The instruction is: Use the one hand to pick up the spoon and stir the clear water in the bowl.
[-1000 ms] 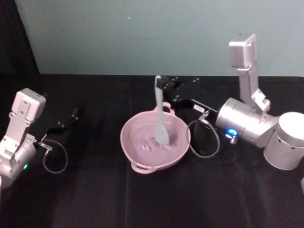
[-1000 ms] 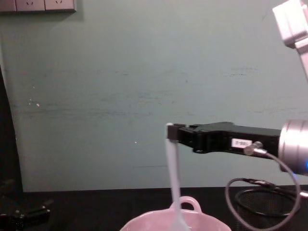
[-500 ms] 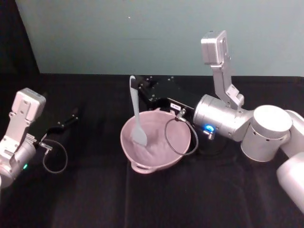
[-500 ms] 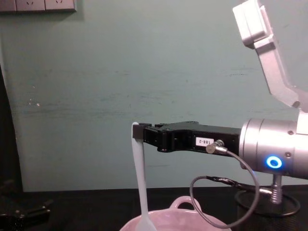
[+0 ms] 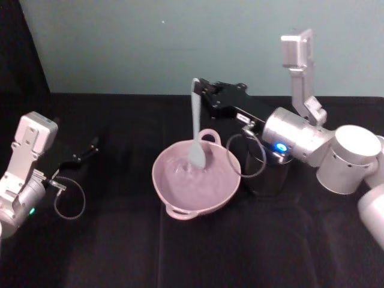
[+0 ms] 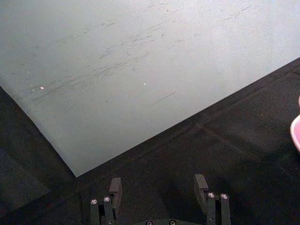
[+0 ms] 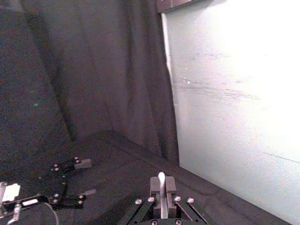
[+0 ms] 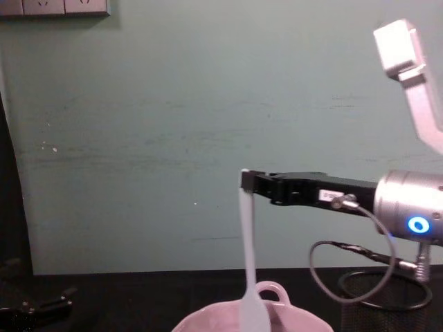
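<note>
Slim black right gripper (image 5: 199, 89), fingers clamped on the handle tip of the long white plastic spoon (image 5: 196, 129); paddle dips into clear water (image 5: 180, 171) in the pale pink wavy-rimmed ceramic bowl (image 5: 201, 201), mid-worktop; stir in slow circles, paddle submerged, clear of the rim; left gripper (image 5: 90, 146) parked near the left edge, fingers apart, empty.

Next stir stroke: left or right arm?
Right. The right gripper is shut on the spoon, its paddle down in the bowl; the left gripper sits open, well apart from the bowl.

Black hand (image 5: 198, 87), silver wrist (image 5: 295, 141) (blue ring light (image 5: 279, 147)), grey cable (image 5: 239, 161).
</note>
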You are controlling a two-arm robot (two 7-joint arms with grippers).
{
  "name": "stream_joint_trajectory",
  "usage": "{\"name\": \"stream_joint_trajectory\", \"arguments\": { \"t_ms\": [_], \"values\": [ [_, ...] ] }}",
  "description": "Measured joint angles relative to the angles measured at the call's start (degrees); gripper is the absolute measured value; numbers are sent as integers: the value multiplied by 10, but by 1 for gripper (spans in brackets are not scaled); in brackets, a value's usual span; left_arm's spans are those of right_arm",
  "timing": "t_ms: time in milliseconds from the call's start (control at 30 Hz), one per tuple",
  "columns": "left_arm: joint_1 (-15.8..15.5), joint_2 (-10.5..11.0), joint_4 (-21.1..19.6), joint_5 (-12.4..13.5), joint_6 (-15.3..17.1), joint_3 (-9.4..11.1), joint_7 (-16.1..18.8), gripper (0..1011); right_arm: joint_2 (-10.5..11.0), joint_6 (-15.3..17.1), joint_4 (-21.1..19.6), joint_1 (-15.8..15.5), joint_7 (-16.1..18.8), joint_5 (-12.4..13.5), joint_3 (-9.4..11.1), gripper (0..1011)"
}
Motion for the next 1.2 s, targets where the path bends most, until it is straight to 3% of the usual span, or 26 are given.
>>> {"name": "stream_joint_trajectory", "arguments": {
  "t_ms": [300,633,800,967,1200],
  "values": [
    [0,0,0,0,0,0,0,1011,31,17,-62,-37,-9,3,10,75],
    [0,0,0,0,0,0,0,1011,28,20,-104,-51,-4,2,-11,75],
    [0,0,0,0,0,0,0,1011,26,15,-112,-49,-6,0,-12,75],
    [0,0,0,0,0,0,0,1011,35,11,-130,-49,-14,0,-2,75],
    [0,0,0,0,0,0,0,1011,52,-10,-177,-58,-32,-1,32,77]
  ]
}}
